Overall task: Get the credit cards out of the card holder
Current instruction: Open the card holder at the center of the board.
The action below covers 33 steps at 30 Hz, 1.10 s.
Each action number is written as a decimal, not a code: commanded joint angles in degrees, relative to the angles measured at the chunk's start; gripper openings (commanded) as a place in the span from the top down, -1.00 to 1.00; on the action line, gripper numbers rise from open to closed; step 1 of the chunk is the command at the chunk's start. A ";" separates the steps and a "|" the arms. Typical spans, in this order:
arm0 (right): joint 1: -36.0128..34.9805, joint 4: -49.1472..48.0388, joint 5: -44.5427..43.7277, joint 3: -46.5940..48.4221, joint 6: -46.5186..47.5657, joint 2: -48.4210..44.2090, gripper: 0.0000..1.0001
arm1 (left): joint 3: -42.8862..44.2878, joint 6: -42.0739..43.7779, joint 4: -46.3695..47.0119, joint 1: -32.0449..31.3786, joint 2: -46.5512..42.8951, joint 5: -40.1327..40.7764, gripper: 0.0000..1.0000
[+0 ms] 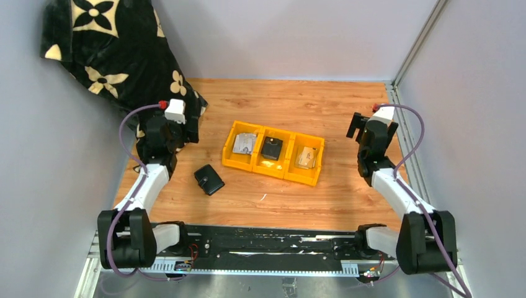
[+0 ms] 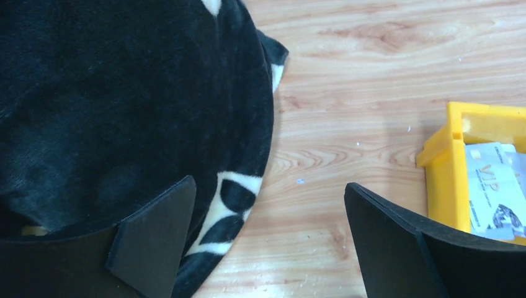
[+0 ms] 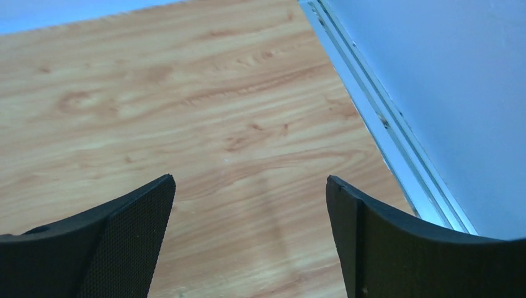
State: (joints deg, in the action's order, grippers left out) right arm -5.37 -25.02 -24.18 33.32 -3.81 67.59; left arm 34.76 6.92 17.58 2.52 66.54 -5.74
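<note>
White-and-black arms (image 1: 151,181) trail purple cables (image 1: 122,131) and end in matte black, wedge-shaped tool fingers (image 2: 155,242).

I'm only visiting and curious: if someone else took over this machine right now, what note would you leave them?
Left gripper: open, empty.
Right gripper: open, empty.
Card holder: folded shut on the table, apart from the yellow tray, off its near left corner.
In the tray, one kind per compartment: silvery-grey cards, a thick black holder-like item, tan cards.
Done: nothing that shows yet.
Left: taking the cards out, though the shut holder's inside cannot be seen.
</note>
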 commanded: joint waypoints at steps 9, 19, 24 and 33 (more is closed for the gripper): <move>-0.70 24.16 24.99 8.21 -23.76 -5.82 -0.90 | 11.38 9.68 -40.10 1.17 0.75 -12.59 -1.00; -34.35 35.19 8.85 23.37 -15.52 3.21 -0.90 | 14.39 14.28 -48.84 1.33 1.10 -10.73 -1.00; -48.69 35.50 7.85 31.95 -13.63 13.36 -0.90 | 17.77 15.56 -52.94 2.75 3.37 -10.51 -0.98; -61.22 37.14 11.45 49.25 -11.12 34.66 -0.90 | 22.53 17.31 -58.04 7.41 6.66 -13.00 -0.94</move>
State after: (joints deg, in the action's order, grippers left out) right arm -62.89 9.06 -13.39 76.18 -17.15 95.66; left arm 54.74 22.46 -36.38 7.92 72.01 -16.88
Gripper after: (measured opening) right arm 0.950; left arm 0.973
